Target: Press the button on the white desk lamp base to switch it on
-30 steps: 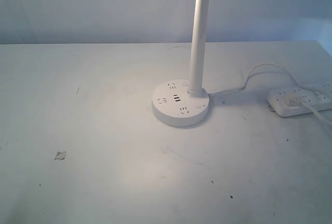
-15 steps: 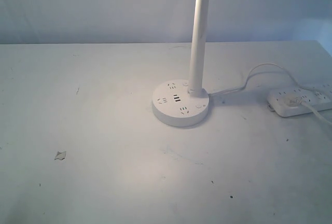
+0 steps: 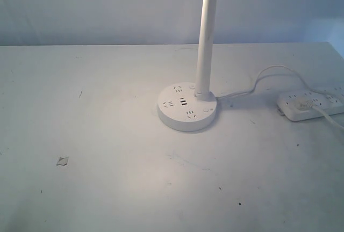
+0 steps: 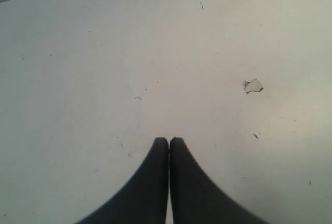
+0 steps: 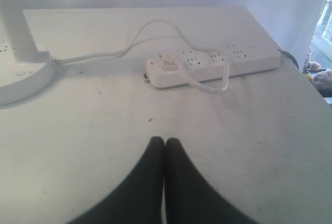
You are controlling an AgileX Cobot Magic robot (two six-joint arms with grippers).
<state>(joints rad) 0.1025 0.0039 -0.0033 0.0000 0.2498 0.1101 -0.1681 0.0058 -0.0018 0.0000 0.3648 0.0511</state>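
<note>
Table: white, scuffed.
Lamp base: upright, untouched.
Left gripper: clenched, empty.
Right gripper: clenched, empty, apart from power strip.

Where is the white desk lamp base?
Exterior view: the white desk lamp base sits near the middle of the table, left of the power strip.

The power strip lies ahead of the right gripper, the lamp base left of the strip. A scrap lies ahead of the left gripper.
</note>
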